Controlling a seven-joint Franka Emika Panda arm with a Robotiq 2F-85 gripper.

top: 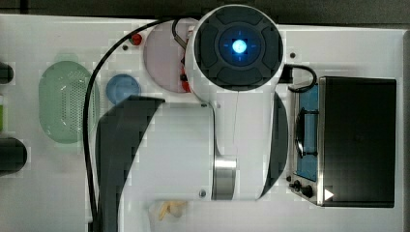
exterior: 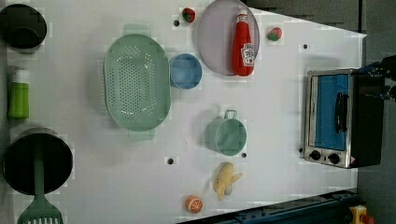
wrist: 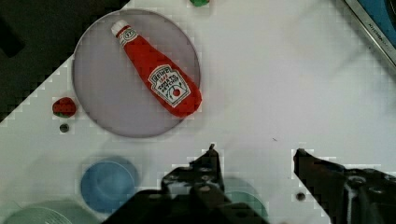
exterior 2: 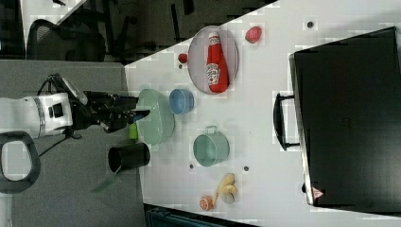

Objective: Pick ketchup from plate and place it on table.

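The ketchup (wrist: 159,72) is a red squeeze bottle with a white cap, lying on its side across the pale mauve plate (wrist: 107,93). In the left view the ketchup (exterior: 243,44) rests on the plate (exterior: 212,37) near the white table's (exterior: 280,116) far edge. My gripper (wrist: 256,151) hovers above bare table (wrist: 280,70) beside the plate, apart from the bottle. It is open, and nothing sits between its dark fingers (wrist: 212,156). The right view has the gripper (exterior 2: 142,111) high up, away from the ketchup (exterior 2: 216,64). In the top view my arm covers the right part of the plate (top: 162,53).
A blue bowl (exterior: 186,71) and a green perforated basket (exterior: 136,81) sit close beside the plate. A teal mug (exterior: 226,135) stands mid-table and a toaster oven (exterior: 338,119) at the left view's right. Small strawberry toys (exterior: 274,33) flank the plate.
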